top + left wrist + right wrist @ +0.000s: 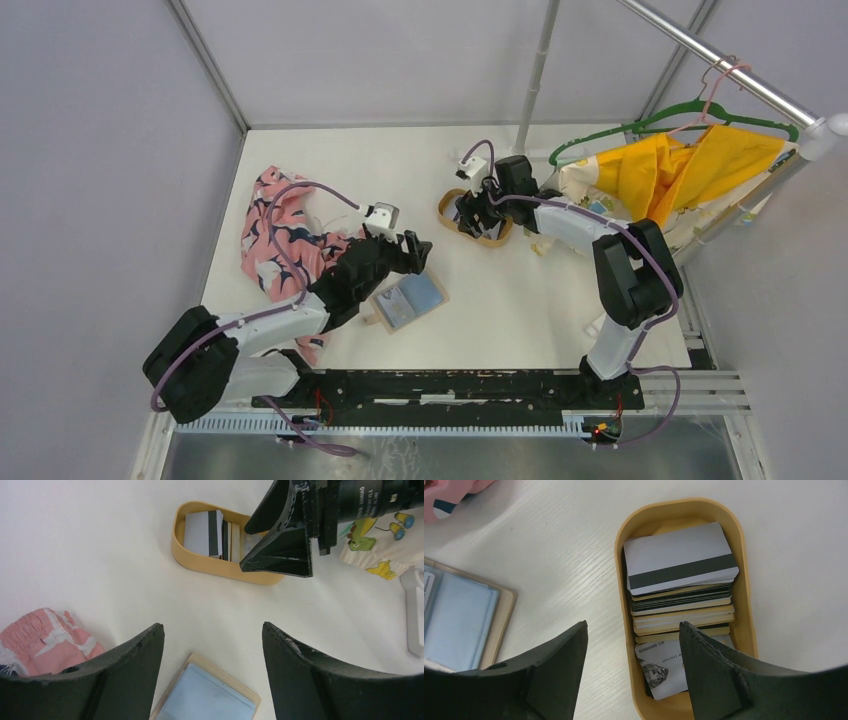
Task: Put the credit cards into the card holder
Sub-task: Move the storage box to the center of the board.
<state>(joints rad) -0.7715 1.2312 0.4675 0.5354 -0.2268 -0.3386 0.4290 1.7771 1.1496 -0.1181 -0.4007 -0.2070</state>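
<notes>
The credit cards (680, 556) lie stacked in an oval tan tray (620, 580); the top one is pale grey with a dark stripe, and a white card with a diamond print lies nearest. My right gripper (633, 624) hangs open over the tray's near end, with nothing between its fingers. The card holder (408, 302) lies open and flat on the table, grey-blue panels up. My left gripper (212, 626) is open well above the table, past the card holder's back edge, and holds nothing. From the left wrist the tray (220, 565) and its cards (202, 532) show farther off.
A pink patterned cloth (280, 235) lies left of the left arm. A yellow garment (680, 165) hangs from a green hanger at the back right, over a white printed cloth (375, 545). A vertical pole (535, 90) stands behind the tray.
</notes>
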